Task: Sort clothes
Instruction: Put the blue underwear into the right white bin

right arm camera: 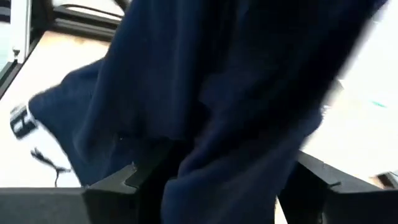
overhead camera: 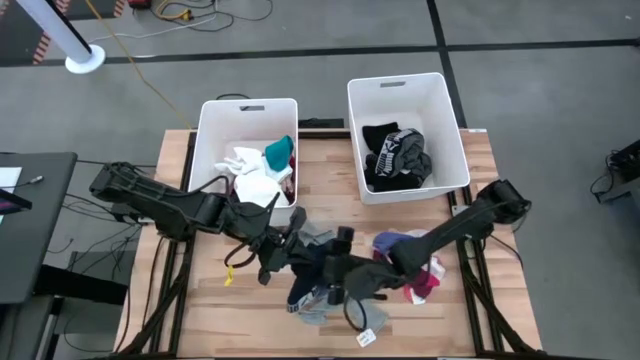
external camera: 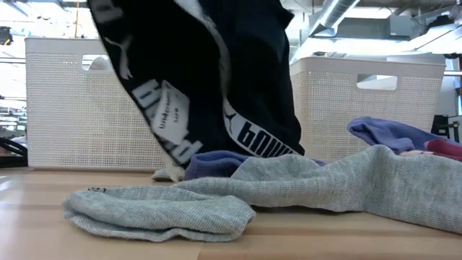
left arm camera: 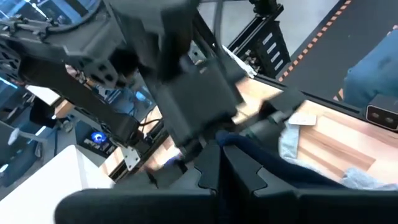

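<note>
At lower centre of the overhead frame, my two claws meet over one item: a navy garment [overhead camera: 318, 262] with white lettering, lifted off the wooden table [overhead camera: 470, 305].

Left claw [overhead camera: 288, 247]: clamped fully shut, a fold of the navy cloth pinched between its fingers [left arm camera: 239, 171], as the left wrist view shows.

Right claw [overhead camera: 338, 268]: jaws spread wide, the navy cloth hanging down between its two fingers [right arm camera: 134, 177] and filling nearly the whole right wrist frame; whether those fingers press the cloth I cannot tell.

Same garment, table-level view: hangs from the top edge of the frame at centre, white printed letters along its band, a paper tag [external camera: 167, 107] dangling at its left side.

Items on the table beneath and beside it:
- grey garment [external camera: 339, 184], spread across the lower half of the table-level frame;
- purple piece [overhead camera: 392, 241] and pink piece [overhead camera: 425, 285], right of centre in the overhead frame;
- loose paper tag [overhead camera: 366, 338], bottom centre.

Left white bin [overhead camera: 210, 140], upper centre-left: white, teal and maroon clothes inside.

Right white bin [overhead camera: 450, 125], upper centre-right: black clothes with white lettering.
</note>
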Available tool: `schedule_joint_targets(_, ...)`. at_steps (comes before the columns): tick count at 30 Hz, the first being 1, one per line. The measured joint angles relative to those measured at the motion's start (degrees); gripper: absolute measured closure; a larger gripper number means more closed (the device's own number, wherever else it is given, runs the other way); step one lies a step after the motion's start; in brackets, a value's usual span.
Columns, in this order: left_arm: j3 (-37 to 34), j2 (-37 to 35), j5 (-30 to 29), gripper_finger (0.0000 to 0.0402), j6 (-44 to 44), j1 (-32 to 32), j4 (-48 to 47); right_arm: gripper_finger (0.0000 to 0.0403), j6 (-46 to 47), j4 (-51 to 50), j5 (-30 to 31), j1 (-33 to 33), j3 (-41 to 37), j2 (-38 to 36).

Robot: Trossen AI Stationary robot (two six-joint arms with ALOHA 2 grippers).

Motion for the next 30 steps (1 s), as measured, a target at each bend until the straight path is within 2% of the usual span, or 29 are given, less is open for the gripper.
schedule_joint_targets(4, 0.00, 0.00, 0.04, 0.0401, 0.24, 0.00, -0.19, 0.0146, -1.40, 2.78, -1.79, -1.85, 0.00, 2.45)
schedule_joint_targets(8, 0.00, 0.00, 0.04, 0.0401, 0.47, -0.11, -0.42, 0.0176, -1.35, 3.39, -1.84, -2.84, -0.02, 3.79)
schedule_joint_targets(12, 0.00, 0.00, 0.11, 0.0401, 1.29, -0.13, -0.96, 0.0242, -2.69, 4.09, -1.83, -2.84, -0.02, 3.85)
schedule_joint_targets(18, 0.00, -0.01, 0.15, 0.0401, 1.72, -0.17, -1.28, 0.0382, -7.47, 5.01, -1.56, -2.34, -0.04, 3.85)
schedule_joint_targets(23, 0.00, -0.02, -0.20, 0.0387, -0.08, -0.17, -3.76, 0.0390, -8.32, 3.95, 0.20, -2.30, -0.07, 3.05)
schedule_joint_targets(30, 0.00, -0.97, -6.29, 0.0311, -3.26, -0.17, -9.61, 0.0400, -10.42, -0.10, 6.41, -0.97, -0.07, -1.65)
